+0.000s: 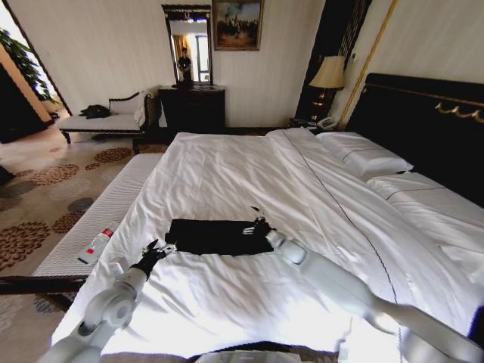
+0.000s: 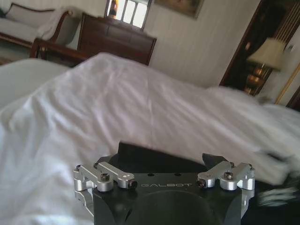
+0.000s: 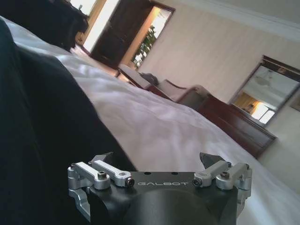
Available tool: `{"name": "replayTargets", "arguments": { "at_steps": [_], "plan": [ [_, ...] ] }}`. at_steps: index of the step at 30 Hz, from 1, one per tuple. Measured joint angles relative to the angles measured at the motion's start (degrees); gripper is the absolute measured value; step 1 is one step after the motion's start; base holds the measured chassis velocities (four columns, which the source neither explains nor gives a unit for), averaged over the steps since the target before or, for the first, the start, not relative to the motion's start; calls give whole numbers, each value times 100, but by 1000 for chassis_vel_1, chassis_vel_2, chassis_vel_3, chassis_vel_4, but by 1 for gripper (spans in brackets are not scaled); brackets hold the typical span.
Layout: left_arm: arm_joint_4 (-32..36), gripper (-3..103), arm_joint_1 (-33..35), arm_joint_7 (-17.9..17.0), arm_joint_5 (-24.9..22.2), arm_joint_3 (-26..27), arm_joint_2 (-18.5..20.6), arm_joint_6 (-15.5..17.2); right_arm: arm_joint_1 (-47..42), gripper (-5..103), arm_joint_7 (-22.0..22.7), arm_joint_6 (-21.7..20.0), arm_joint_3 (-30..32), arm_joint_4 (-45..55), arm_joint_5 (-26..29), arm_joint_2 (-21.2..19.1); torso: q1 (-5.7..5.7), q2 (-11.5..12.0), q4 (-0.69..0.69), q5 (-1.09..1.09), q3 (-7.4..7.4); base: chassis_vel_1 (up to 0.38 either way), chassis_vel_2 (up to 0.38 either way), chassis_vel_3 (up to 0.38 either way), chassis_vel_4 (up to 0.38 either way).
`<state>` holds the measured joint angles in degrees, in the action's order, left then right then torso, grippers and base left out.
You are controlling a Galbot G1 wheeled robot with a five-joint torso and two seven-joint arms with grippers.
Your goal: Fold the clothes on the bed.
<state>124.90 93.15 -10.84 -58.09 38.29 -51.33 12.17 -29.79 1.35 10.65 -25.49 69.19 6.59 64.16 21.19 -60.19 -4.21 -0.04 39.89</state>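
Black T-shirt [image 1: 215,236] lies on the white duvet [image 1: 227,181] of the bed [image 1: 423,121], toward the foot end and a little to the near side of the bed's midline. It shows as a flat dark band. Long axis runs left to right in the head view, along the line from foot to headboard. No lettering visible; which end is collar or hem cannot be told.

Left hand [image 1: 159,248] sits at the shirt's left end, raised above the duvet. Right hand [image 1: 255,224] sits at the shirt's right end, over the dark cloth. Both arms reach in from the near edge of the bed, the two hands set at opposite ends of the band.

Left wrist view: left hand's fingers [image 2: 213,161] stand spread apart, a dark fold of shirt [image 2: 154,157] lying between and just beyond them. Whether the tips pinch cloth cannot be told. The rumpled duvet rises behind.

Right wrist view: right hand's fingers [image 3: 209,160] also spread, black cloth [image 3: 42,131] close along one side and under the near finger; contact cannot be told. Smooth white duvet stretches beyond the other finger.

Head view alone gives the shirt's whole outline and both hands together. A white bottle with red cap [image 1: 95,245] lies on the pale bench [image 1: 106,204] left of the bed.
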Motion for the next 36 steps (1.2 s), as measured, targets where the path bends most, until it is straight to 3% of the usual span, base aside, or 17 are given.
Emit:
{"name": "replayTargets", "arguments": {
  "at_steps": [1, 4, 7, 18, 24, 27, 31, 34, 36],
  "plan": [
    [0, 100, 0, 0, 0, 0, 0, 0, 0, 100, 0, 0, 0, 0, 0, 0, 0, 0, 0, 0, 0, 0, 0, 0, 0],
    [392, 100, 295, -2, -212, 410, 16, 29, 101, 100, -33, 134, -141, -539, -153, 677, 1, 0, 6, 3, 0, 0, 0, 0, 0],
    [582, 100, 403, -12, -362, 633, 26, 45, 64, 100, -34, 172, -261, -613, -240, 875, 0, 0, 2, 2, 0, 0, 0, 0, 0],
    [609, 100, 332, -49, -527, 754, -10, 70, -34, 100, 100, -79, -894, 334, -87, 931, 0, 0, 0, 2, 0, 0, 0, 0, 0],
    [599, 100, 428, -42, -531, 816, -30, 72, 166, 100, 107, -31, -917, -427, -105, 1410, 0, 0, 2, 4, 0, 0, 0, 0, 0],
    [604, 100, 496, -31, -570, 914, -28, 74, 302, 100, 94, 119, -847, -1228, -295, 1836, 1, 0, 2, 3, 0, 0, 0, 0, 0],
    [611, 100, 502, -30, -593, 950, -23, 78, 320, 100, 85, 162, -886, -1473, -377, 2036, 0, 0, 1, 3, 0, 0, 0, 0, 0],
    [614, 100, 498, -29, -593, 955, -25, 81, 288, 100, 94, 134, -1001, -1332, -364, 2012, 0, 0, 1, 3, 0, 0, 0, 0, 0],
    [621, 100, 475, -31, -592, 947, -46, 85, 249, 100, 160, -33, -1162, -711, -182, 1779, 0, 0, 2, 4, 0, 0, 0, 0, 0]
  ]
}}
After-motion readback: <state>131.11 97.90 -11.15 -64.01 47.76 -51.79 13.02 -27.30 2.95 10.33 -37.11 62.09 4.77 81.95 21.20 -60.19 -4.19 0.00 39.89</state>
